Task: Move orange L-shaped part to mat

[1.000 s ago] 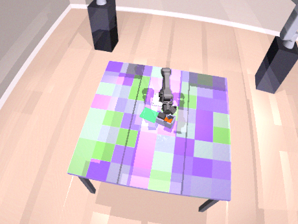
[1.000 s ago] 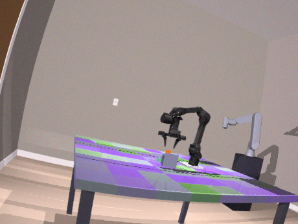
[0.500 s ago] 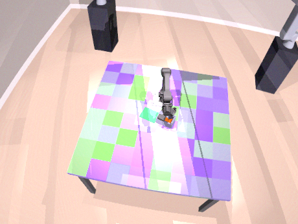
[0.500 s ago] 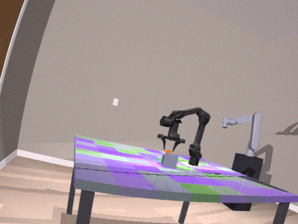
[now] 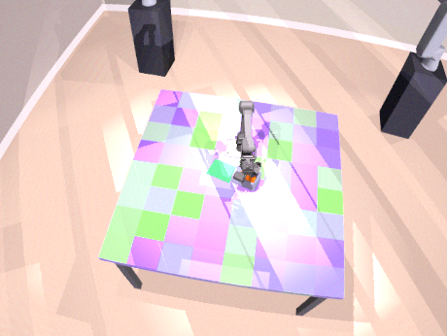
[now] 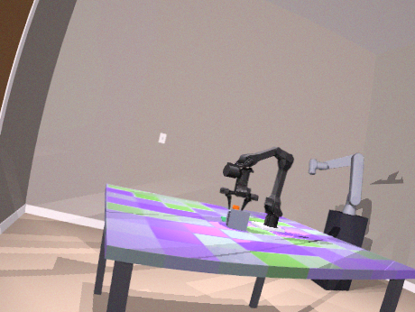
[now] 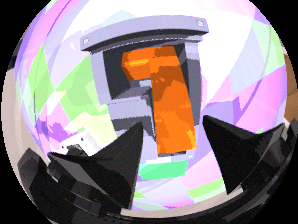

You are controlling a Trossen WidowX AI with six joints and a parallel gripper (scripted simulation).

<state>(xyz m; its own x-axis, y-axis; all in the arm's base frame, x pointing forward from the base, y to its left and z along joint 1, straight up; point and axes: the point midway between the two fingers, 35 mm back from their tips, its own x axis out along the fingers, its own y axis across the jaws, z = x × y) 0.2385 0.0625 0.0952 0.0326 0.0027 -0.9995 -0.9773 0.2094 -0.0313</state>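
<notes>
The orange L-shaped part [image 5: 250, 179] [image 6: 235, 207] [image 7: 172, 110] is tilted in the grey tray [image 5: 249, 186] [image 6: 238, 220] [image 7: 145, 29]. In the wrist view its L-shaped end is low at the far side of the pocket and its straight end is up, nearer the fingers. Some orange shows above the tray wall in the exterior view. My gripper [image 6: 236, 209] [image 7: 174, 123] is open and points down, one finger on each side of the straight end, with a gap on both sides. The green mat [image 5: 221, 171] [image 6: 223, 218] [image 7: 165, 170] is beside the tray.
The arm's base [image 6: 271, 221] stands on the patterned table [image 5: 209, 238] behind the tray. A white plate [image 7: 77, 145] shows at the lower left of the wrist view. Two dark pedestals [image 5: 153, 41] [image 5: 410, 97] carrying grey arms stand on the floor away from the table.
</notes>
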